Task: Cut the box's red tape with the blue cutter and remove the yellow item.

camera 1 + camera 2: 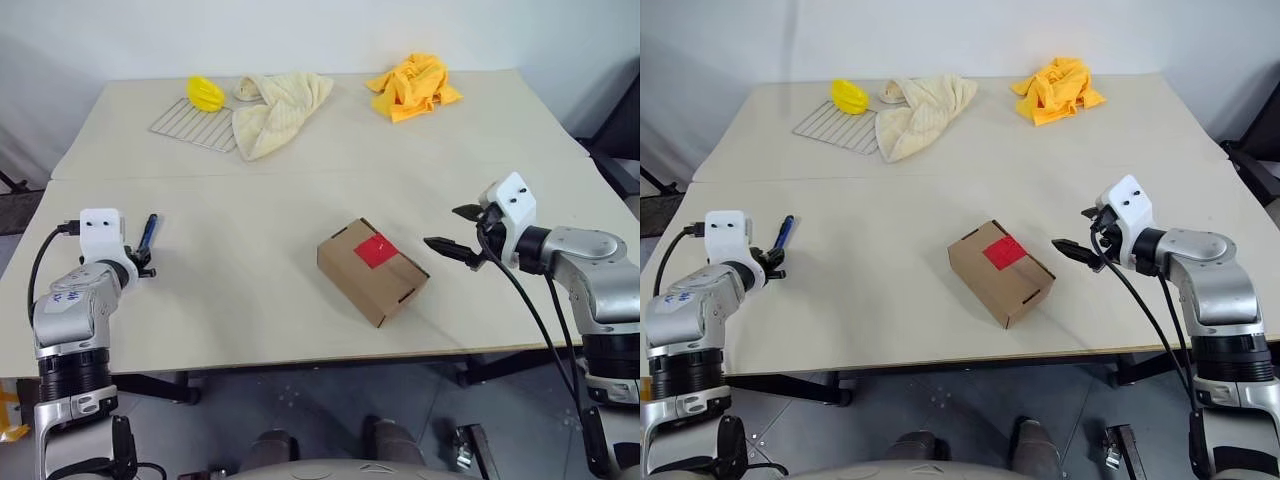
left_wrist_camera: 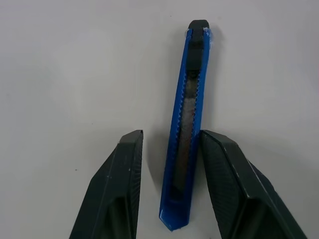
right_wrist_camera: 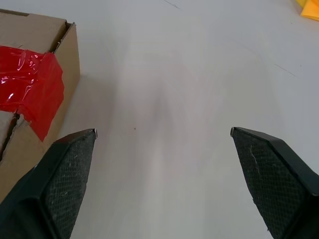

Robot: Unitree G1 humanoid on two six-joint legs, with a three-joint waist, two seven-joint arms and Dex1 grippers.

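While flat on the table point(image 1: 250, 300), blue cutter point(image 2: 185, 124) lies between the left gripper point(image 2: 172, 149) fingers, narrowed, one touching, grip unconfirmed. Right gripper point(image 3: 162, 137) fingers wide beside box point(image 1: 372, 270), likely to steady it; red tape point(image 1: 377, 250) uncut.

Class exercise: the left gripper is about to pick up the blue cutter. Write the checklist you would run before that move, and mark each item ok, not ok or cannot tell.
1. Slim blue plastic cutter lies between the left gripper's fingers: ok.
2. Both fingers touching the cutter: not ok; one touches, a gap remains beside the other.
3. Cutter lying flat on the pale table: ok.
4. Blade retracted: cannot tell.
5. Brown cardboard box closed, red tape uncut: ok.
6. Right gripper open, off the box: ok.
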